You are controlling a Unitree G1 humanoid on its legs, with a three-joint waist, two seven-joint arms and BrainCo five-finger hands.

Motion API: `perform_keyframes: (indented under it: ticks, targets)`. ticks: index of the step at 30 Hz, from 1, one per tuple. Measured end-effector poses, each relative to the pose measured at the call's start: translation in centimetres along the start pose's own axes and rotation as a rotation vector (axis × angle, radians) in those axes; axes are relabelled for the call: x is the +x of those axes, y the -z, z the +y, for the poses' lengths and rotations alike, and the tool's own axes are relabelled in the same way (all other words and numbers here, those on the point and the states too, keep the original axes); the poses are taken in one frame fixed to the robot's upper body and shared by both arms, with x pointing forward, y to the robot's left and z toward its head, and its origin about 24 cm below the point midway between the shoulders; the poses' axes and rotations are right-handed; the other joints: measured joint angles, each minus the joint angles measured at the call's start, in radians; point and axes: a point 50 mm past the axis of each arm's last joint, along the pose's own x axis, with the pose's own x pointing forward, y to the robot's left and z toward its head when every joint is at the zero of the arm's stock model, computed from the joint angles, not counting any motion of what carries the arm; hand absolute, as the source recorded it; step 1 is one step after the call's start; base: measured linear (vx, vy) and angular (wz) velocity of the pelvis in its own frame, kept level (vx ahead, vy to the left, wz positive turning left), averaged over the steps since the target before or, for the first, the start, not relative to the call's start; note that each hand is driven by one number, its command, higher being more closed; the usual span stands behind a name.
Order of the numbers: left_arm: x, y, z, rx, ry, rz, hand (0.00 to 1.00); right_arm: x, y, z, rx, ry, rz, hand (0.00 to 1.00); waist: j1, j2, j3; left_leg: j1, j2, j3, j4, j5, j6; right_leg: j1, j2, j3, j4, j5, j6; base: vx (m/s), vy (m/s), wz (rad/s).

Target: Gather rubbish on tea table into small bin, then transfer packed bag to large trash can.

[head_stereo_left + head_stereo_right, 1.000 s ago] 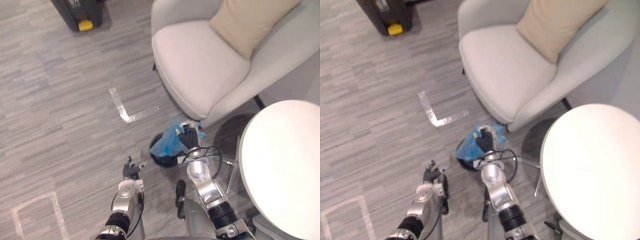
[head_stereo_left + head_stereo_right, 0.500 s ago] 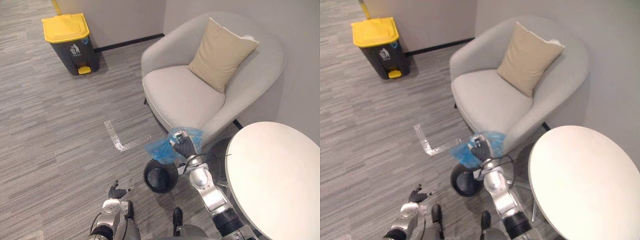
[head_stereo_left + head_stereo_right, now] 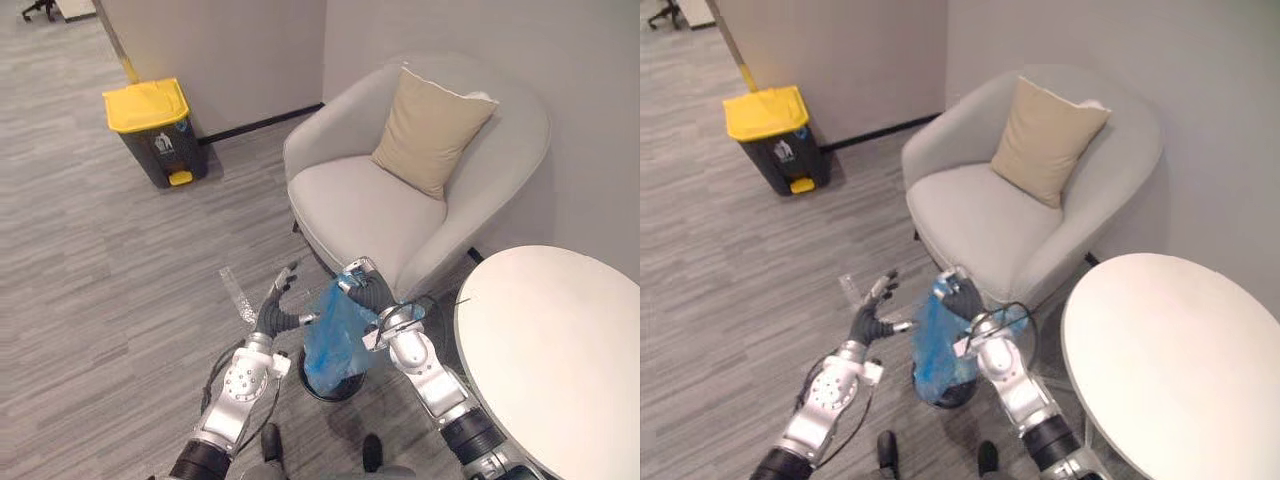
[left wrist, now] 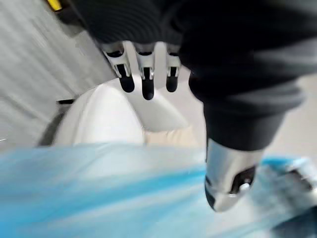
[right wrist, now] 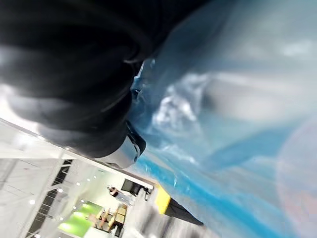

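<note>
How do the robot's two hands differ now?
The left hand is open, fingers straight; the right hand is shut on the top of the blue bag. The left hand holds nothing beside the bag; the right hand holds it up over the black bin. Both are near the bag.

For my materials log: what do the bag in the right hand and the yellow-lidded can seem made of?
The bag: thin translucent blue plastic film, crinkled, hanging limp from the right hand. The trash can: probably rigid moulded plastic, dark grey body, smooth yellow lid.
</note>
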Motion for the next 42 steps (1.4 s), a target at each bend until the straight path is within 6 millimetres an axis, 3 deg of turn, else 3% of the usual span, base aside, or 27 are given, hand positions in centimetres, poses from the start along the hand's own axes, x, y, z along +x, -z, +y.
perform_keyframes:
  ticks: [11, 21, 31, 37, 42]
  targets:
    - [0.8, -1.7, -0.1, 0.096, 0.117, -0.09, 0.0, 0.0, -1.9, -0.8, 0.019, -0.03, -0.106, 1.0, -0.018, -0.017, -0.023, 0.017, 0.005, 0.016, 0.0, 0.0, -0.001, 0.012, 0.005, 0.022, -0.02, 0.016, -0.004, -0.01, -0.006, -0.06]
    - [1.5, -2.3, 0.0, 0.351, 0.097, -0.142, 0.0, 0.2, -2.9, 0.0, 0.029, -0.063, -0.149, 1.0, -0.025, -0.032, -0.042, 0.025, 0.004, 0.04, 0.0, 0.001, -0.001, 0.011, 0.005, 0.047, -0.035, 0.037, -0.003, -0.01, 0.0, -0.07]
    - [1.5, -1.1, -0.9, 0.347, 0.102, -0.075, 0.0, 0.8, -4.3, 0.7, 0.037, -0.098, -0.209, 1.0, -0.027, -0.036, -0.05, 0.033, 0.005, 0.042, -0.006, -0.006, -0.01, 0.012, 0.005, 0.051, -0.032, 0.035, -0.002, -0.01, -0.001, -0.03]
    - [1.2, -0.2, -1.7, 0.33, 0.185, -0.031, 0.0, 1.2, -5.5, 2.1, 0.129, -0.157, -0.244, 1.0, -0.033, -0.049, -0.064, 0.029, 0.004, 0.048, -0.006, -0.008, -0.012, 0.0, 0.006, 0.067, -0.032, 0.035, -0.002, 0.01, -0.004, -0.04]
    - [1.5, -0.6, -2.2, 0.317, 0.201, -0.051, 0.0, 1.0, -7.1, 3.3, 0.161, -0.239, -0.305, 1.0, -0.034, -0.057, -0.069, 0.027, 0.004, 0.053, -0.003, -0.004, -0.007, -0.003, 0.006, 0.072, -0.032, 0.037, -0.002, 0.02, -0.007, -0.03]
